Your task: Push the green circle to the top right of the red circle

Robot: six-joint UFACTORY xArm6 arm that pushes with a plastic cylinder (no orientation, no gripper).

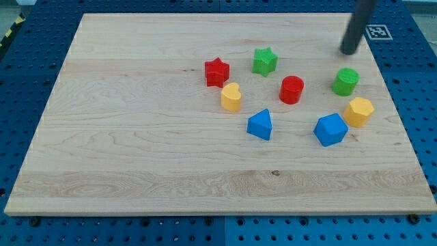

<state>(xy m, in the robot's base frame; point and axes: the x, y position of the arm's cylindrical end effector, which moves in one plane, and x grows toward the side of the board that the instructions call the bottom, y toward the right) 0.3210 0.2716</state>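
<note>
The green circle (346,80) stands on the wooden board (136,137) at the view's right. The red circle (291,89) stands to its left, with a clear gap between them. My tip (349,52) is just above the green circle toward the view's top, apart from it. The dark rod rises from the tip out of the view's top edge.
A green star (264,61) and a red star (217,72) lie left of the red circle. A yellow heart (231,97) and a blue triangle (260,125) lie lower left. A blue block (330,129) and a yellow hexagon (358,111) lie below the green circle.
</note>
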